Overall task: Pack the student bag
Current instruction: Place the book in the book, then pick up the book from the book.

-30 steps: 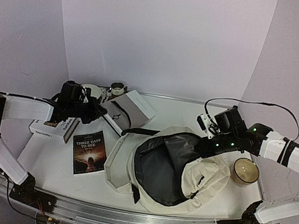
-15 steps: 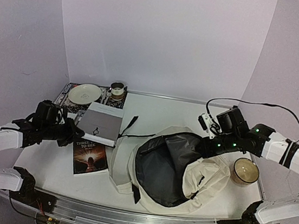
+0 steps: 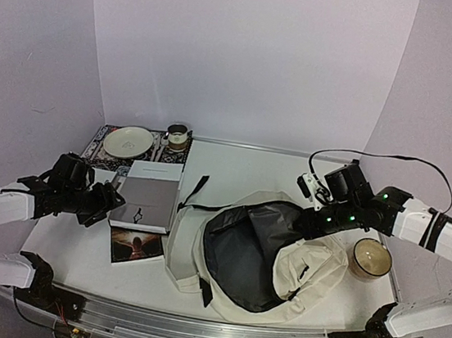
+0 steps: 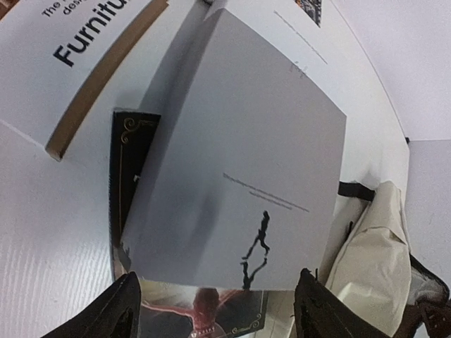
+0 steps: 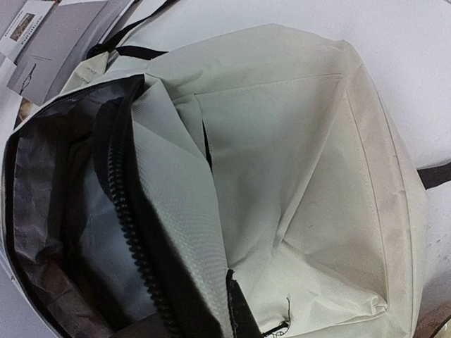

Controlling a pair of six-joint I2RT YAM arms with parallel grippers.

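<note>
L gripper (image 3: 116, 207): jaws wide apart at left edge of grey book (image 3: 146, 200), not gripping it. R gripper (image 3: 309, 220): pinched shut on far rim of student bag (image 3: 312, 270), lying unzipped just right of grey book.

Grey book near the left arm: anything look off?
Yes. The grey book lies askew on top of the dark paperback, covering its upper part, beside the student bag rather than in it. The left gripper is open at its edge, not holding it.
</note>
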